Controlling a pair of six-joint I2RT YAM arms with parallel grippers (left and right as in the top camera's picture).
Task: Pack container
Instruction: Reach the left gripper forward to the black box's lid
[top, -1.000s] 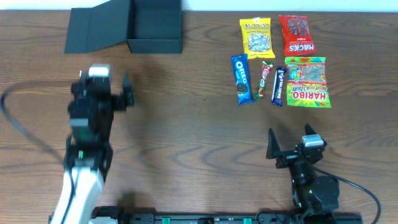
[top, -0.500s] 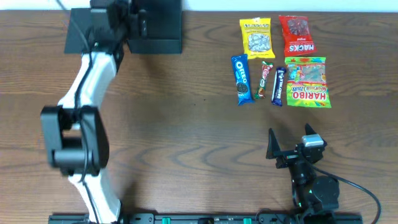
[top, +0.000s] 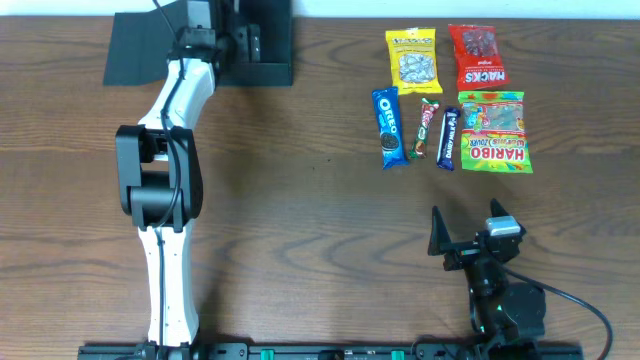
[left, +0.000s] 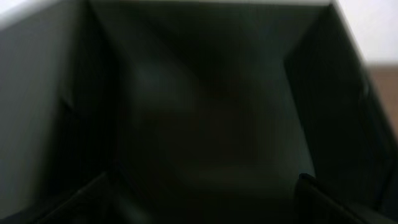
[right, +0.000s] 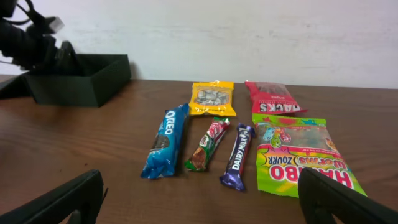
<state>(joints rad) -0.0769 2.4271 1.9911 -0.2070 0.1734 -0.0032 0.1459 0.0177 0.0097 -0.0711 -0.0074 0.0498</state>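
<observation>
The container (top: 272, 52) is a dark open box at the far left, its flap lid (top: 140, 48) lying flat to its left. My left arm stretches across the table, and the left gripper (top: 228, 30) hangs open over the box's opening. The left wrist view is filled by the dark, bare inside of the container (left: 205, 106), with the left gripper (left: 205, 208) spread wide and nothing between its fingers. My right gripper (top: 468, 226) rests open near the front edge, facing the snacks. In the right wrist view the right gripper (right: 202, 199) is empty, and the container (right: 81, 78) sits far left.
Snack packets lie at the far right: a yellow packet (top: 413, 58), red Hacks bag (top: 477, 57), Haribo bag (top: 492, 131), blue Oreo pack (top: 389, 127), a green-red bar (top: 428, 128) and a purple Dairy Milk bar (top: 449, 138). A white wall backs the table.
My left arm has swung from the near left of the table out to the container, its gripper now over the box opening. The right arm has not moved.
</observation>
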